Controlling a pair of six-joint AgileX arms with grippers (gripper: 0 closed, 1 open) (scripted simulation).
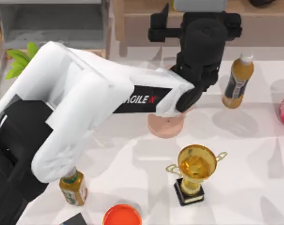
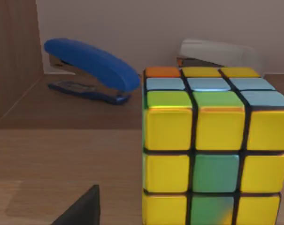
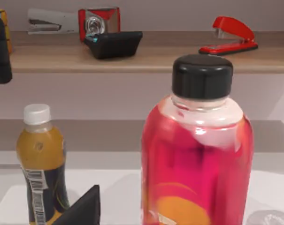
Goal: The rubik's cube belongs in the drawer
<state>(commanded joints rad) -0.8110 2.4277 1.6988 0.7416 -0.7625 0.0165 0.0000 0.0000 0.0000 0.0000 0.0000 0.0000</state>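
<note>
The rubik's cube (image 2: pixel 212 150), yellow and green tiles with black lines, stands on the brown wooden shelf (image 2: pixel 62 154), very close in front of my left wrist camera. My left gripper (image 1: pixel 195 18) reaches over the shelf at the back of the table and is open; one dark fingertip (image 2: pixel 80 211) shows beside the cube, apart from it. The drawer (image 1: pixel 52 21), grey inside, stands open at the back left. My right gripper's fingertip (image 3: pixel 80 211) hangs before a pink bottle (image 3: pixel 195 154); that gripper is open and holds nothing.
A blue stapler (image 2: pixel 90 68) and a white stapler (image 2: pixel 217 49) lie on the shelf behind the cube. On the table stand a gold trophy (image 1: pixel 195 171), a pink fan base (image 1: pixel 167 125), two orange bottles (image 1: pixel 238 82) (image 1: pixel 73 187), a red dish (image 1: pixel 122 215) and a plant (image 1: pixel 19 58).
</note>
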